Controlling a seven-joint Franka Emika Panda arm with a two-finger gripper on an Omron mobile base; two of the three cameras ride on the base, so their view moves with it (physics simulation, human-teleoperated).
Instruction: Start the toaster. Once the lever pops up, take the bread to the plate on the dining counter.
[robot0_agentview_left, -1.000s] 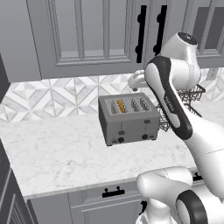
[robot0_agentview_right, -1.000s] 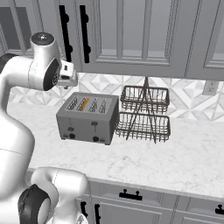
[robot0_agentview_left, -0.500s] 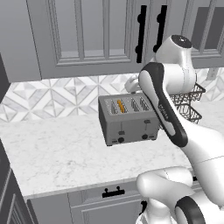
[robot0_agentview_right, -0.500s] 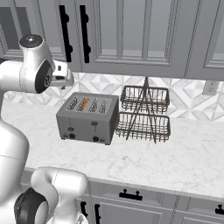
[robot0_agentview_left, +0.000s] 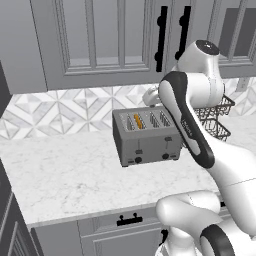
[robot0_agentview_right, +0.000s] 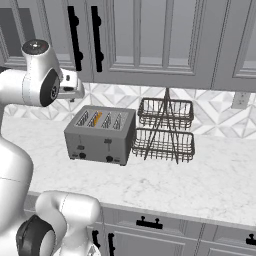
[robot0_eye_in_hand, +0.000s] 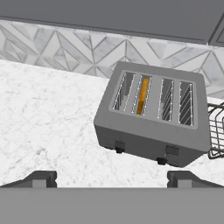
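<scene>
The toaster (robot0_agentview_left: 146, 138) is being shown standing on the marble worktop (robot0_agentview_left: 65, 172), its back near the patterned tile backsplash (robot0_agentview_left: 60, 107) and its front panel turned toward the worktop's near edge. In the hand view the toaster (robot0_eye_in_hand: 154, 119) is being viewed from above and in front, with its four slots exposed. The bread (robot0_eye_in_hand: 142, 96) is being held inside the second slot from the left, only its orange-brown crust edge being visible; the same orange edge is being seen in the left base view (robot0_agentview_left: 138, 121) and in the right base view (robot0_agentview_right: 97, 119). The lever (robot0_eye_in_hand: 119, 145), the left one of two dark tabs on the front panel, is being seen low on that panel, just above a black knob (robot0_eye_in_hand: 118, 151). The second lever (robot0_eye_in_hand: 172, 151) is being seen higher on the panel, to the right.

The gripper (robot0_eye_in_hand: 112, 178) is being held above and in front of the toaster, well apart from it, with its jaws spread wide and nothing between them. Its fingertips (robot0_eye_in_hand: 40, 178) are being seen against bare worktop.

A two-tier wire rack (robot0_agentview_right: 164, 130) is being shown just beside the toaster, on the side away from the lever. Grey wall cabinets (robot0_agentview_right: 150, 40) are being shown above the backsplash.
</scene>
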